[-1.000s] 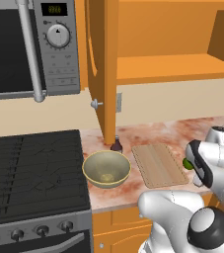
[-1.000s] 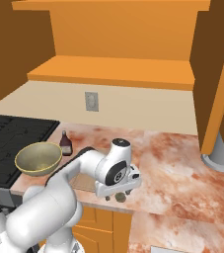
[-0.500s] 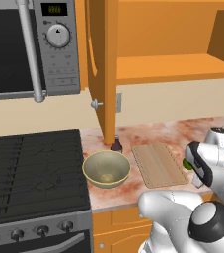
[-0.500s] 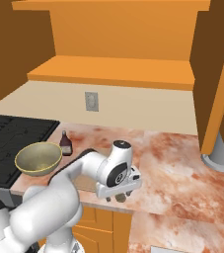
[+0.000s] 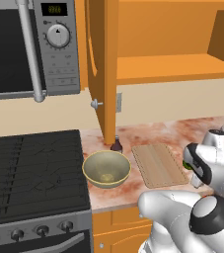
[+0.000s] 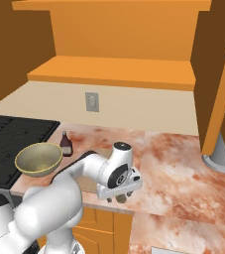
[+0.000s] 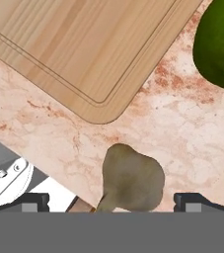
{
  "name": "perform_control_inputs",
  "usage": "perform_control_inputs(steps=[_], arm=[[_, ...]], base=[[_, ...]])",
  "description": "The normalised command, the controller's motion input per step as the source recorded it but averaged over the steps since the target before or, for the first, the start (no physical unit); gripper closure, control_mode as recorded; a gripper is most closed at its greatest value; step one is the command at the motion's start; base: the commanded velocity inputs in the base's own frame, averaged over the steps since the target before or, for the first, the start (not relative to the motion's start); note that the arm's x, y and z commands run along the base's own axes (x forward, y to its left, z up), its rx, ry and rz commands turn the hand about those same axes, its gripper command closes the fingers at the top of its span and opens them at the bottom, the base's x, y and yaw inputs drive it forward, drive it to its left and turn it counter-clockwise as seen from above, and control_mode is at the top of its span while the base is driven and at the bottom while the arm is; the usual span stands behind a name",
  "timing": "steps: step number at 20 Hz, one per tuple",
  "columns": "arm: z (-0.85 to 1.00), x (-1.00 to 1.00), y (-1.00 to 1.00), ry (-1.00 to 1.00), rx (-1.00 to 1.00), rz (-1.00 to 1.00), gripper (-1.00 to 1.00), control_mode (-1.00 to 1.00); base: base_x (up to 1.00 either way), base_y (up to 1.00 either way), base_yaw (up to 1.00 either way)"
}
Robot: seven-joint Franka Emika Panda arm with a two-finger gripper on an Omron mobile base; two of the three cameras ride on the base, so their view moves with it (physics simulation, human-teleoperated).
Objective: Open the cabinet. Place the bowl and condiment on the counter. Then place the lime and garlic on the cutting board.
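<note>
The cabinet (image 5: 103, 69) stands open, its shelf (image 6: 114, 72) bare. On the counter (image 6: 178, 168) the olive-beige bowl (image 5: 106, 168) sits by the stove, with the dark condiment (image 5: 116, 144) bottle just behind it. To the right of them lies the cutting board (image 5: 159, 164). My gripper (image 7: 114, 201) hangs open low over the counter just off the board's corner (image 7: 79, 44). The grey-brown garlic (image 7: 132, 180) lies between its fingertips, on the stone. The lime (image 7: 219, 44) rests on the counter close beside the board. In the right base view the garlic (image 6: 120, 199) sits under the hand.
The black stove (image 5: 34, 168) borders the counter on the left, with the microwave (image 5: 29, 44) above it. The counter's front edge runs right by the hand. A grey rounded object (image 6: 223, 158) stands at the far right near another open door (image 6: 218, 84).
The hand has shifted only slightly over the garlic. The jaws stay open and nothing else has moved.
</note>
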Motion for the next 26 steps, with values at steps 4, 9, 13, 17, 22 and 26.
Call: perform_control_inputs(steps=[4,9,13,17,22,26], arm=[[-0.03,0.12,0.00,0.00,0.00,0.00,-1.00,-1.00],[-0.16,0.02,-0.06,0.00,0.00,0.00,-1.00,-1.00],[-0.19,0.00,-0.07,0.00,0.00,0.00,-1.00,-1.00],[-0.17,0.03,-0.01,0.00,0.00,0.00,-1.00,-1.00],[-0.15,0.06,0.00,0.00,0.00,0.00,-1.00,-1.00],[-0.13,0.03,0.00,0.00,0.00,0.00,-1.00,-1.00]], base=[[0.00,0.00,0.00],[0.00,0.00,0.00],[0.00,0.00,0.00],[0.00,0.00,0.00],[0.00,0.00,0.00],[0.00,0.00,0.00]])
